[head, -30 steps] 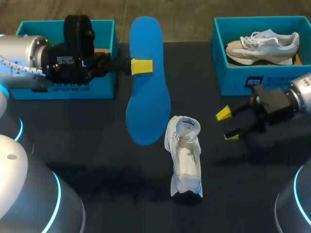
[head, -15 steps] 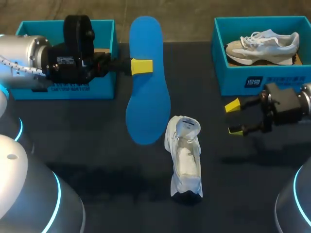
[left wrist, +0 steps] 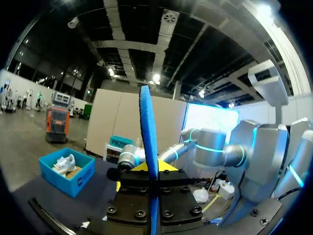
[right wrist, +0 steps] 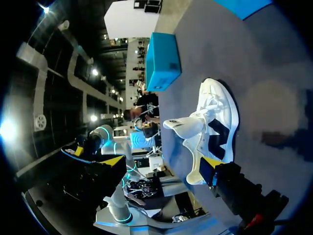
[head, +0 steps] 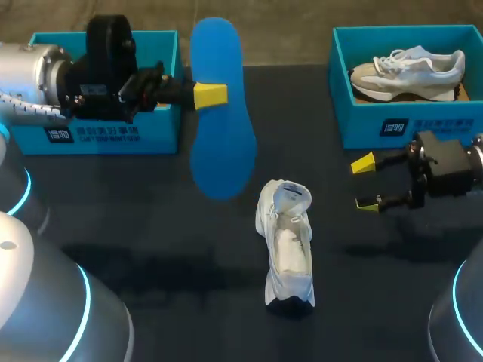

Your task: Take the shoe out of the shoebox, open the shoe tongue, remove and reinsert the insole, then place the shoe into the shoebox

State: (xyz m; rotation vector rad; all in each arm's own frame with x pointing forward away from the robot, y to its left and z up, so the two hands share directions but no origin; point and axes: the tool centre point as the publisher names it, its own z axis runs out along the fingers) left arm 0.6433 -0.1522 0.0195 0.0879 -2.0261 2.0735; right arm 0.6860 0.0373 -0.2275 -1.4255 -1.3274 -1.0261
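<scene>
Insole (head: 220, 143), blue, hangs clamped in your left pincer (head: 207, 96) over the far edge of the surface (head: 151, 226). White shoe (head: 289, 245) sits toward the near edge; your right pincer (head: 366, 183) gapes by the right edge.

The white shoe (head: 288, 249) is standing on its sole on the dark table, between the two boxes and nearer to me. Its tongue is sticking up and its mouth is gaping open. The blue insole (head: 219, 113) is hanging in the air just beside the left blue shoebox (head: 106, 136). The left gripper (head: 207, 96) is pinching it near the middle. The right blue shoebox (head: 423, 113) is sitting well apart, with a grey and white shoe (head: 411, 68) lying inside it.
</scene>
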